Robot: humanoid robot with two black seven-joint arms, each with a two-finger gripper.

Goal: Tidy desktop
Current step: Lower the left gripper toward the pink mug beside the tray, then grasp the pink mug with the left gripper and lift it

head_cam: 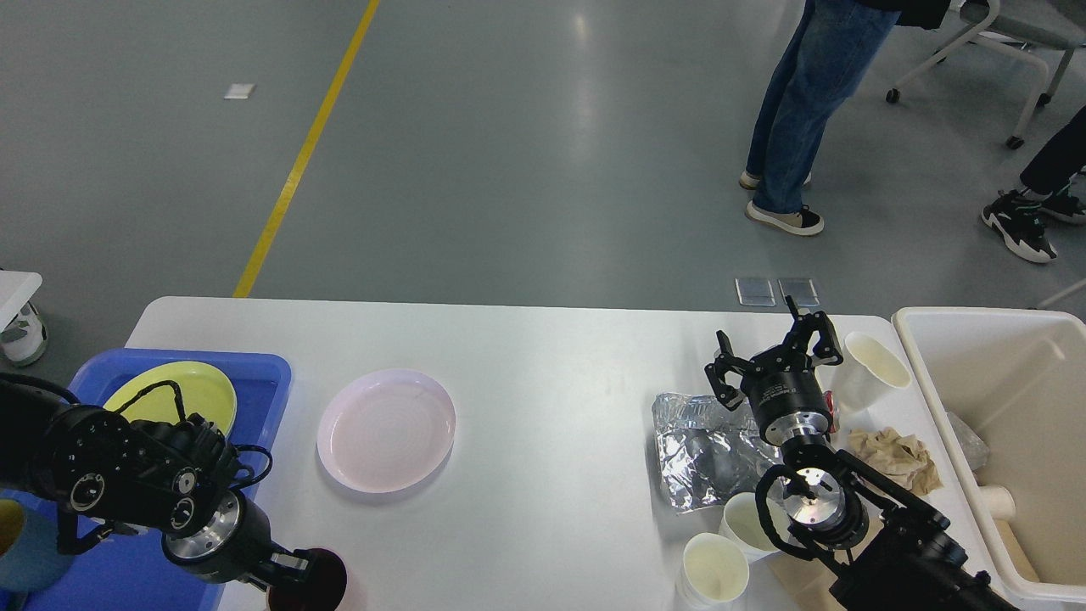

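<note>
Two grippers show from our head view. Our left gripper (293, 570) meets a pink cup (316, 584) on the desktop (543, 407); its grip we cannot tell. Our right gripper (768, 361) hangs spread apart, foil (704, 450) just beneath.

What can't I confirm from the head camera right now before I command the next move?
- Left gripper: dark against the pink cup's maroon inside at the bottom edge; grip cannot be told.
- Pink cup: cut off by the frame's bottom edge.
- Paper cup near the foil: partly hidden by the right arm.
- White bin: right side cut off; contents only partly visible.
- Blue cup: cropped at the left edge.
</note>
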